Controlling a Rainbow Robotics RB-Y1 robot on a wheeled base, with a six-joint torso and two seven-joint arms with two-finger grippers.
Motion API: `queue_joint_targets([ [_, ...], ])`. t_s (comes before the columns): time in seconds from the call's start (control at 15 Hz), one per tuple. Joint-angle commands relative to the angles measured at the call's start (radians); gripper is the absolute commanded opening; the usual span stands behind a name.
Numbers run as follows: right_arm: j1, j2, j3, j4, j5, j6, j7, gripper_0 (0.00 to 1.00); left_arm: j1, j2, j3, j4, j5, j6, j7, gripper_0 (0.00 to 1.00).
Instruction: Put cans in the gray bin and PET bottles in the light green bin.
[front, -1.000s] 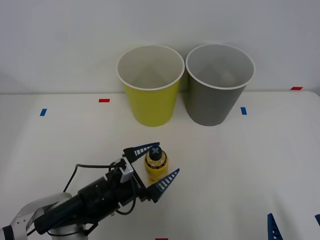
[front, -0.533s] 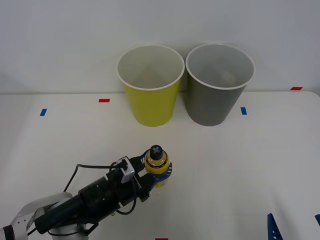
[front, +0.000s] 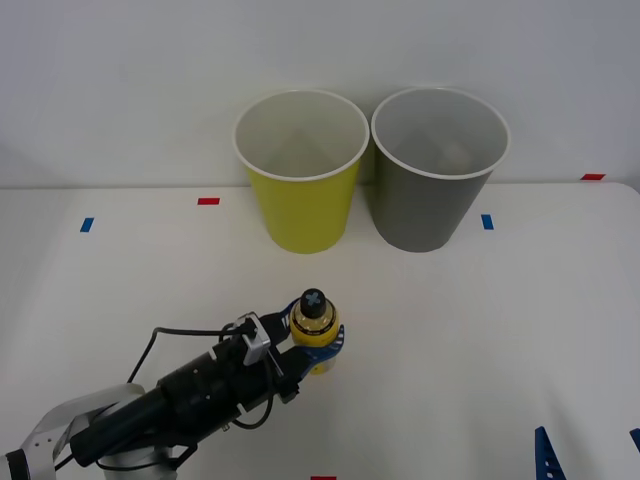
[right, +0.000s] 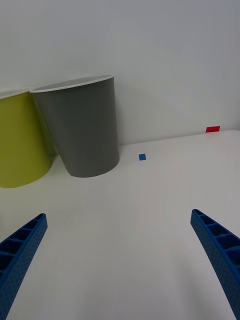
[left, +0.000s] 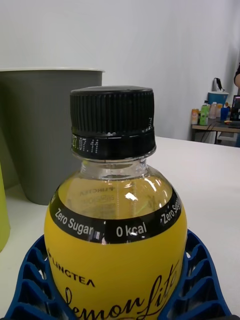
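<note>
Toward the middle of the table (front: 520, 330), the bottle (front: 313, 335) is being gripped around its lower body by the left gripper (front: 308, 345), its blue fingers (left: 30, 280) clamped on the yellow label; the bottle is standing upright on the surface, seemingly not yet lifted. At the far edge, the light green bin (front: 301, 170) and, just beside it, the gray bin (front: 437, 168) are being left untouched. At the near right corner, the right gripper (right: 120, 260) is being held idle, fingers spread apart. Lifting and dropping are judged still outstanding.

Bright even light, faint soft shadows, sharp focus.
</note>
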Motion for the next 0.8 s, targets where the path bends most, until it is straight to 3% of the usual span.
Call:
queue_joint_targets([
  [0.07,0.000,0.000,0.000,0.000,0.000,0.000,0.000,1.00,-0.009,0.021,0.009,-0.028,0.032,0.042,0.001,0.00],
  [0.53,0.000,0.000,0.000,0.000,0.000,0.000,0.000,1.00,-0.007,0.102,0.155,-0.278,0.055,0.362,0.007,0.00],
  [0.8,0.000,0.000,0.000,0.000,0.000,0.000,0.000,1.00,-0.007,0.141,0.268,-0.453,0.067,0.606,0.025,0.00],
])
